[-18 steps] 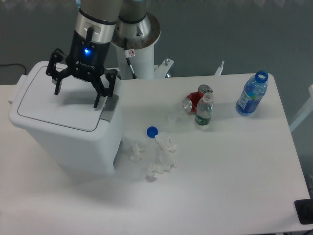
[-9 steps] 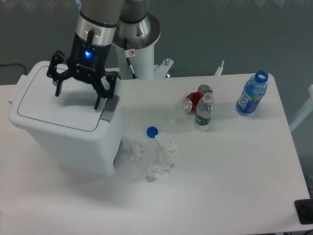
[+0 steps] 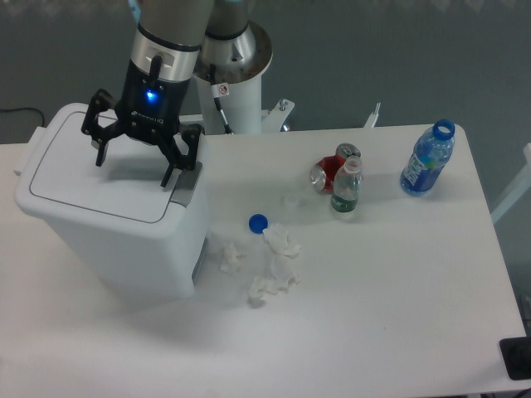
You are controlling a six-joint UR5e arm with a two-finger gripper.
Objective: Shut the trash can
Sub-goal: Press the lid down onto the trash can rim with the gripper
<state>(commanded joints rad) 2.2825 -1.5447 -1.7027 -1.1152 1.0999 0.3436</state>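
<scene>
The lid of the trash can (image 3: 99, 178) already lies flat on the bin, so the closing looks done or nearly so; I judge the step in hand to be the finish of the press, or the clearing away from it. What remains, as I read it, is to confirm the lid is seated at the grey latch (image 3: 187, 184) on the bin's 3 o'clock edge, and then to lift the end effector (image 3: 134, 162) straight up without catching that edge. The trash can stands at the 9 o'clock side of the counter (image 3: 382, 290), the largest thing on it. The arm comes down from 12 o'clock, wrist well off vertical, blue light lit on its body, and the end effector hangs over the lid's 1 o'clock portion. Its fingers are spread wide and hold nothing; whether the tips touch the lid or sit just above it, I cannot tell.
</scene>
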